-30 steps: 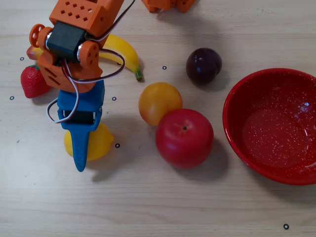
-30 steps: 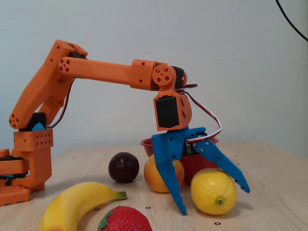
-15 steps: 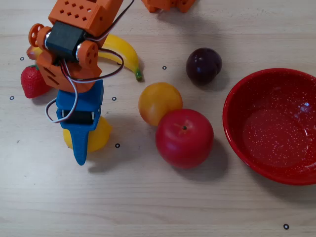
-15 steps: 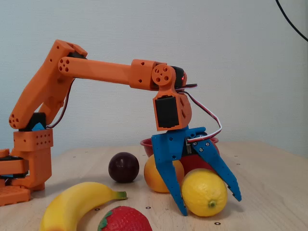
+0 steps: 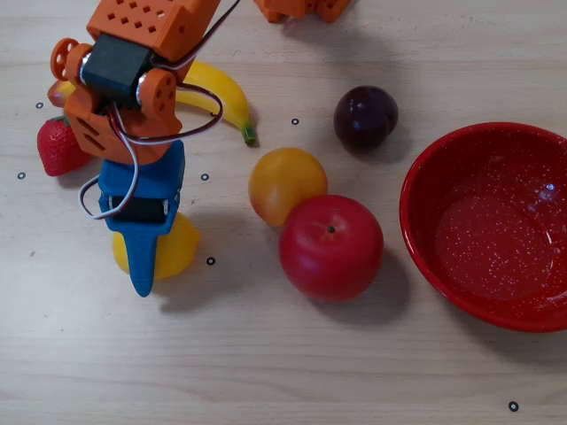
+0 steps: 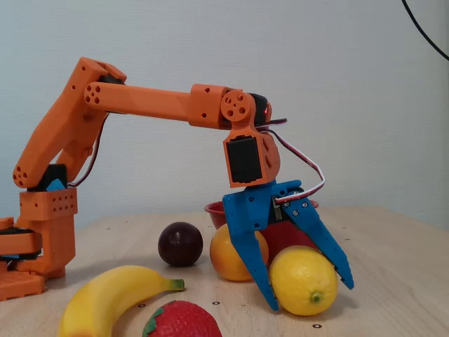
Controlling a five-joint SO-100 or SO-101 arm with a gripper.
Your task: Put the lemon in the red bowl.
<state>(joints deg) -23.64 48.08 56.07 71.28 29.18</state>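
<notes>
A: Gripper (image 6: 312, 295) clamped on the lemon (image 6: 303, 279), lower left in the overhead view, low centre in the fixed view; whether clear of the surface (image 5: 292, 363), hard to tell.

B: Risks?

A: Smooth, rounded skin between narrow blue fingers (image 6: 256, 263), so likely to squirt out on lifting. Red apple (image 5: 330, 247) and orange fruit (image 5: 286, 184) sitting between lemon and red bowl (image 5: 425, 252) at the right edge; too low a carry could knock them rolling.

B: Any writing or brands?

A: None readable. Only small black ring marks (image 5: 211, 260) on the surface.
</notes>
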